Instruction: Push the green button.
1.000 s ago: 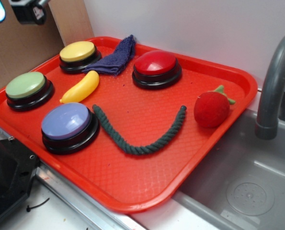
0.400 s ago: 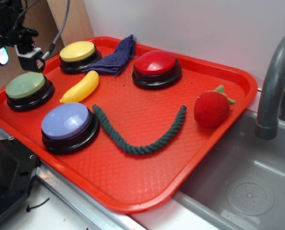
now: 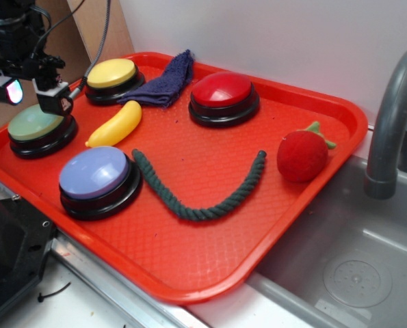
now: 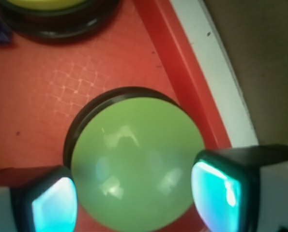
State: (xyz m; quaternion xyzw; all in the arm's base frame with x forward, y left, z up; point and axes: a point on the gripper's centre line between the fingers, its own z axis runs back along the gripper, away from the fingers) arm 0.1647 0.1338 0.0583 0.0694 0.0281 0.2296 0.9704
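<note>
Hovering above the green button (image 4: pixel 136 162), the tool (image 3: pixel 31 90) hangs with fingers spread; descending this way, they could straddle the dome, leaving it unpressed.

Tool (image 3: pixel 31 96) (image 4: pixel 134 203) pointing straight down, fingers apart (pads glowing cyan)

Glossy plastic green button (image 4: pixel 136 162) on textured red plastic tray (image 3: pixel 292 198).

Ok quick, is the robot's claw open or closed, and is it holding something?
Gripper: open and empty, its fingers spread on either side above the green button.
</note>
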